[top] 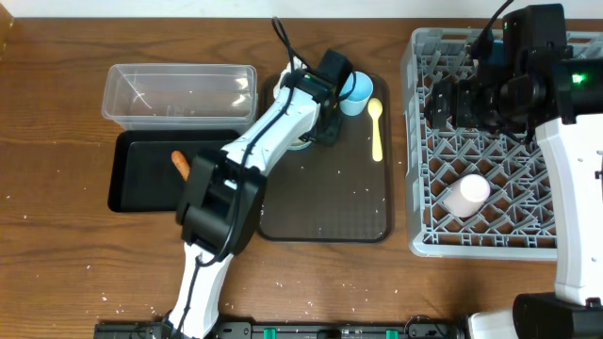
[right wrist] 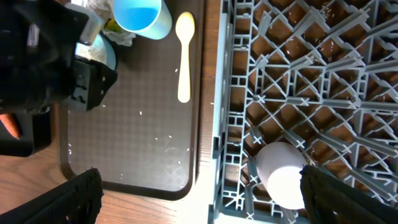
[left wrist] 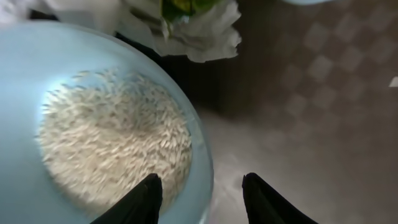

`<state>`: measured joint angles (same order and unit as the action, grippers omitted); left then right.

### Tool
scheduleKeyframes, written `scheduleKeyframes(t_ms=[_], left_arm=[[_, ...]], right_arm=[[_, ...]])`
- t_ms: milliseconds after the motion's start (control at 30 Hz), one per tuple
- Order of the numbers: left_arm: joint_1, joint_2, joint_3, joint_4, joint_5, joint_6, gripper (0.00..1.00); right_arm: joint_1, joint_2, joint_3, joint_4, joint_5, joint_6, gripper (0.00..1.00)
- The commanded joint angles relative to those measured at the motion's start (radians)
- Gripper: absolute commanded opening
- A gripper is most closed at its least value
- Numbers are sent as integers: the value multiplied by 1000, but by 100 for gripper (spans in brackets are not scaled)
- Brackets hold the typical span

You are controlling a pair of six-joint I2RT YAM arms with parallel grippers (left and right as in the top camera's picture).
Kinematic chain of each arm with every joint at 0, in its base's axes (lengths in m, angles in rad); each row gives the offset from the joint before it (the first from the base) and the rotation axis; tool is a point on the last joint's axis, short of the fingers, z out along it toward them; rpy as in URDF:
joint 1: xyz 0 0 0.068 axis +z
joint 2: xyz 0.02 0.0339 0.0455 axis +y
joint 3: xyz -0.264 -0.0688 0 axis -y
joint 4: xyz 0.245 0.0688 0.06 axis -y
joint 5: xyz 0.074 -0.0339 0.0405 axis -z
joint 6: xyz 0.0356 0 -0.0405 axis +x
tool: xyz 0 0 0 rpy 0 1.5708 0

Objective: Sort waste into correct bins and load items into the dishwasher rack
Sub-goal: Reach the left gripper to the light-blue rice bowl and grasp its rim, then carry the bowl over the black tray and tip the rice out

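Straddling a large round blue plate's (left wrist: 18, 81) rim, brown tray's (top: 325, 202) eleven o'clock, with left gripper (left wrist: 200, 186) jaws apart — likely to tip white rice (left wrist: 112, 140).

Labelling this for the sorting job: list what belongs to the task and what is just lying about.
Belongs to the job: carrot in the black tray; clear tub; blue plate of rice; napkin; wrapper; light-blue cup; yellow spoon; grey rack with a pale cup in it.
Just lying about: brown serving tray; wooden table.
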<state>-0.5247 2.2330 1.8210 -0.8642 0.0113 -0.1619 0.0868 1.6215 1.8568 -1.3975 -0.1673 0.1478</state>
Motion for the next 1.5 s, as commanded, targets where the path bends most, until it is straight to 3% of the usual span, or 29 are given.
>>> scheduleKeyframes(t_ms=[0,167,367,467,800,933,1100,1300,1467], left_arm=[[5,28,-3,6,-24,-20,42],[5,29,-3,25,-24,-20,34],[5,29,-3,16,-24,-20,12],[5,29,-3,2,-24,-20,6],[6,-18,28,-164,43,-47,6],[27,-159,31,-257,129,-46,6],[92,-305,31,-332,132,-43,6],[235,-410,31,-454,165,30,6],[375,-416,14,-519,386,181,6]], right_arm=[[5,-5,-5,-4,11,-15,99],[5,-5,-5,-2,11,-15,99],[5,-5,-5,-1,29,-15,99],[5,-5,-5,0,29,-15,99],[5,-5,-5,2,29,-33,99],[5,-5,-5,2,29,-34,99],[5,-5,-5,2,29,-34,99],[5,-5,-5,1,29,-33,98],[5,-5,-5,-3,29,-33,98]])
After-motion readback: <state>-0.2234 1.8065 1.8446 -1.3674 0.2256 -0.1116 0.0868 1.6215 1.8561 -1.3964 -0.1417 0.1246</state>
